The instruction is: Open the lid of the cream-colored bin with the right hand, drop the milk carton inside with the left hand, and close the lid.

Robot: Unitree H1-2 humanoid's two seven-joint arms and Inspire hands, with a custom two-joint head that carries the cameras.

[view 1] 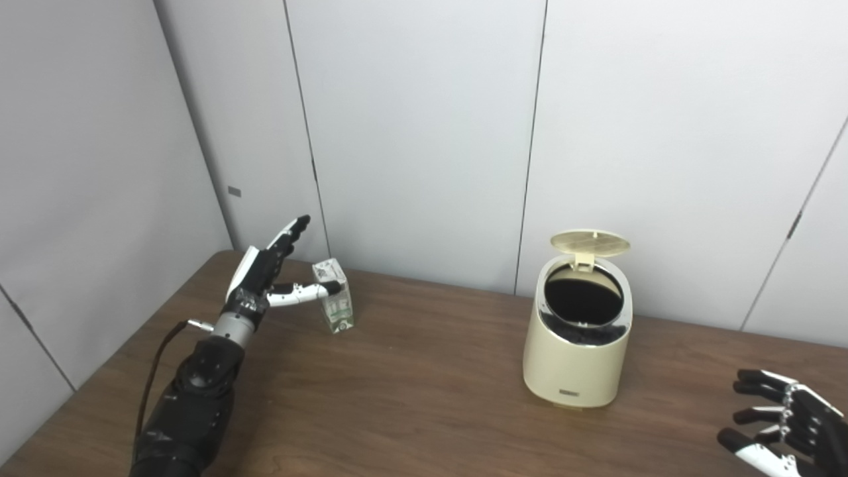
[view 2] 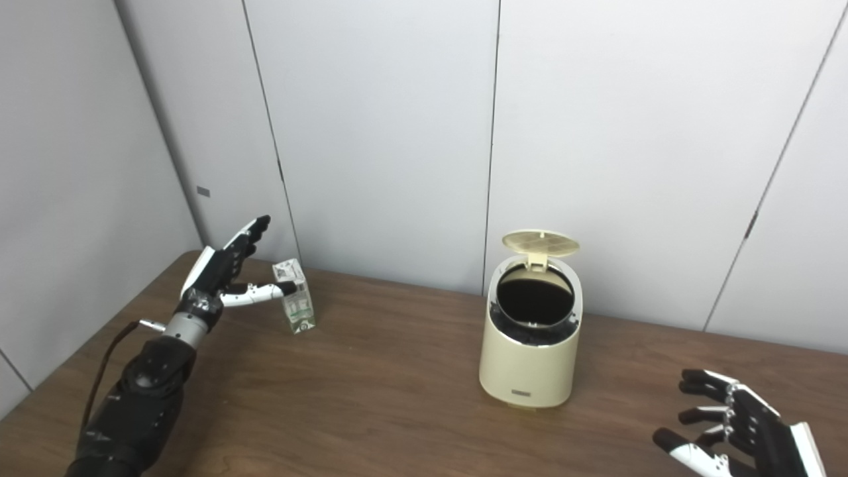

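The cream-colored bin (view 1: 575,358) stands on the brown table right of centre. Its round lid (view 1: 589,243) is swung up and open, and the dark inside shows. A small white and green milk carton (view 1: 334,295) stands upright at the back left of the table. My left hand (view 1: 265,275) is open just left of the carton, fingers stretched up and forward. Its thumb reaches across to the carton's near side. My right hand (view 1: 785,424) is open and empty at the bottom right, well apart from the bin.
The table (view 1: 411,391) ends at white wall panels right behind the carton and the bin. A black cable (view 1: 152,377) runs along my left forearm.
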